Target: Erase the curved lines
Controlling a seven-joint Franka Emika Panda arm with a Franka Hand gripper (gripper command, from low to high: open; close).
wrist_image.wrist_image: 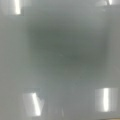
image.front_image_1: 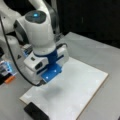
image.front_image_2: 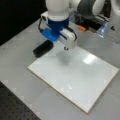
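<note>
The white board (image.front_image_2: 75, 75) presented a smooth, glossy face with bright reflected highlights in the second front view; its exposed edge looked tan, like wood or fibreboard. The wrist view showed only a smooth, sheeny grey-white surface with glare patches. The table (image.front_image_2: 17, 62) appeared grey and matt. The eraser block (image.front_image_2: 43, 48) was black and dull. The arm's shell (image.front_image_1: 37, 30) looked like glossy white plastic, and the wrist mount (image.front_image_1: 51, 71) like blue plastic with a slight sheen. The gripper's fingers were not discernible.
</note>
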